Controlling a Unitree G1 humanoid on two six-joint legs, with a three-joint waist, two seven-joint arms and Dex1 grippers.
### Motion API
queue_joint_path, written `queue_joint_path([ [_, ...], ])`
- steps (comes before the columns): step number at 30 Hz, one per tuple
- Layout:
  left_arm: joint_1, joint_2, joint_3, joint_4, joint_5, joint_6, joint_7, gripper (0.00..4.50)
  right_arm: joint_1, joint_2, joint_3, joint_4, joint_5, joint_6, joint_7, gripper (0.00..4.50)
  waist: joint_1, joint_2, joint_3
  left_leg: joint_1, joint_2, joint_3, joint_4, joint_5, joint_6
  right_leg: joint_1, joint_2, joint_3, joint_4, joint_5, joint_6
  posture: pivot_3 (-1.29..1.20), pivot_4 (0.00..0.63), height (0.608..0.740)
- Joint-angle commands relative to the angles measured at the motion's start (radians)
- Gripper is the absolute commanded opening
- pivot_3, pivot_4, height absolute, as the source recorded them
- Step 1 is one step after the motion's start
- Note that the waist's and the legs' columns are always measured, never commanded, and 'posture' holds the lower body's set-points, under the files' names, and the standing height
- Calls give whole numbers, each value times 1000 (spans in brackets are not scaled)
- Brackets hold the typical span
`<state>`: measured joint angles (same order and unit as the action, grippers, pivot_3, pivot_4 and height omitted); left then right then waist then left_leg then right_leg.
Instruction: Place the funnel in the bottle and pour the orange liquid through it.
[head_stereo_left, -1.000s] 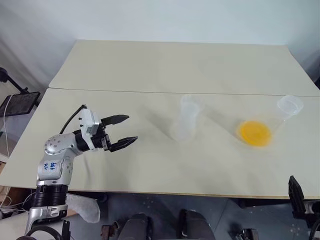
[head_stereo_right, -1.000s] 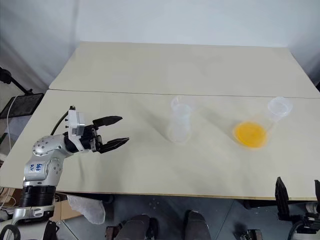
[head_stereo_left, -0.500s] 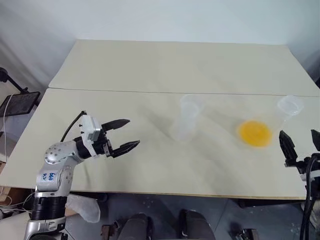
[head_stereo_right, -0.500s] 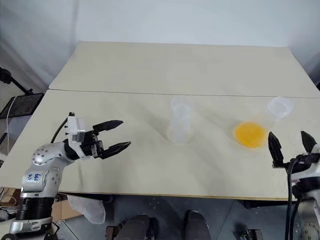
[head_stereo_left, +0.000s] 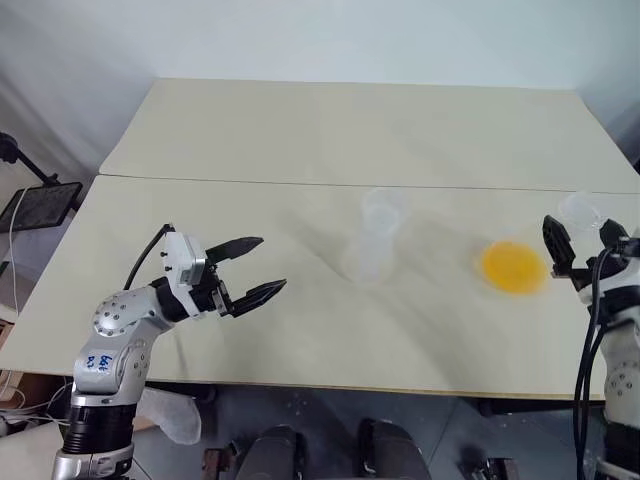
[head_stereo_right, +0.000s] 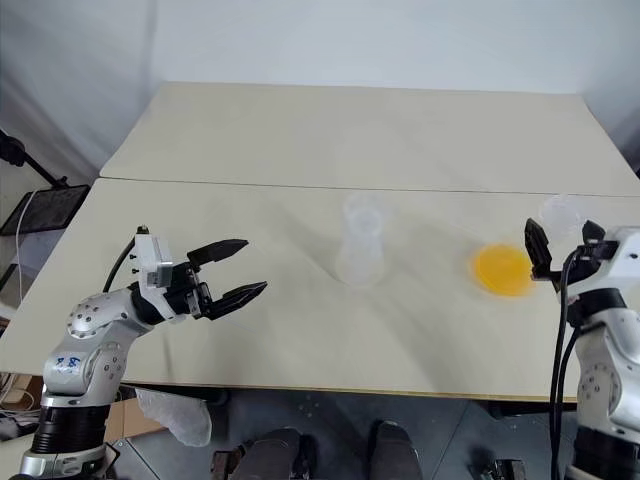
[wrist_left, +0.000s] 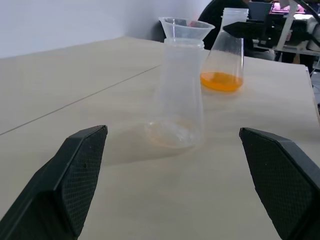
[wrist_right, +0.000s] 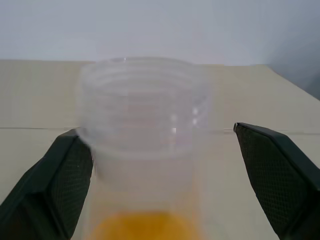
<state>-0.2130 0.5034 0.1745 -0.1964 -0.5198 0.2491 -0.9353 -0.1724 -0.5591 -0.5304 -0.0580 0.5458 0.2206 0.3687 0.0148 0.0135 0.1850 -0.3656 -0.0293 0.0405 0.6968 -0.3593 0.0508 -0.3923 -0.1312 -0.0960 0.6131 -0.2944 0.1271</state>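
- Small clear plastic funnel (wrist_left: 186, 28) sits in clear cone-shaped bottle (wrist_left: 177, 95), mid-table; plain from left wrist.
- Left gripper (head_stereo_left: 262, 268) spread, empty.
- Right gripper (head_stereo_right: 558, 244) spread around flask neck (wrist_right: 145, 115); orange liquid (head_stereo_left: 511, 267) below.

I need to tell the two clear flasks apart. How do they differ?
The middle flask has a funnel in its neck; the right-side flask has an open rim. The middle one is empty; the other holds orange liquid. The open right pincer brackets the right-side flask's neck; nothing brackets the middle one. Both are cone-shaped and upright.
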Motion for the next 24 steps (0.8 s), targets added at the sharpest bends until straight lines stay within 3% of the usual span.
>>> queue_joint_path([
  [1,-7,1,-4,-47,-23,-5,8,4486,-23,-23,-9,5,-12,-3,8,4500,1,0,0,-1,0,0,0,0,0,0,0,0,0,0,0,0,150,740],
  [2,-8,0,-5,-49,-24,-5,10,4486,-29,-22,-7,8,-10,-1,12,4500,2,0,0,-1,0,-1,0,0,0,0,0,-1,0,0,0,0,150,740],
  [5,-4,1,-5,-55,-27,-4,17,4500,-37,-20,1,2,-5,11,14,3899,3,0,0,-2,-1,-1,1,0,0,0,0,-3,-1,0,0,0,150,740],
  [9,2,3,-5,-61,-27,-4,22,4500,-39,-13,4,-15,-7,15,14,2586,5,0,0,-2,-1,-1,1,0,0,0,0,-5,-1,0,0,0,150,740],
  [16,2,-1,-7,-65,-26,-5,30,4500,-45,15,4,-94,21,-6,27,2525,5,2,1,-2,-1,-1,1,0,0,0,0,-6,-1,0,0,0,150,740],
  [18,-3,-2,-10,-57,-22,-9,31,4500,-68,3,46,-145,-39,-22,3,2525,5,2,1,-2,-1,-1,1,0,0,0,0,-6,-1,0,0,0,150,740],
  [24,-23,-7,-21,-33,-15,-16,28,4500,-175,-97,253,-322,-170,261,-96,2525,-1,3,2,-3,0,-1,1,0,0,-1,0,-6,-1,0,0,0,150,740],
])
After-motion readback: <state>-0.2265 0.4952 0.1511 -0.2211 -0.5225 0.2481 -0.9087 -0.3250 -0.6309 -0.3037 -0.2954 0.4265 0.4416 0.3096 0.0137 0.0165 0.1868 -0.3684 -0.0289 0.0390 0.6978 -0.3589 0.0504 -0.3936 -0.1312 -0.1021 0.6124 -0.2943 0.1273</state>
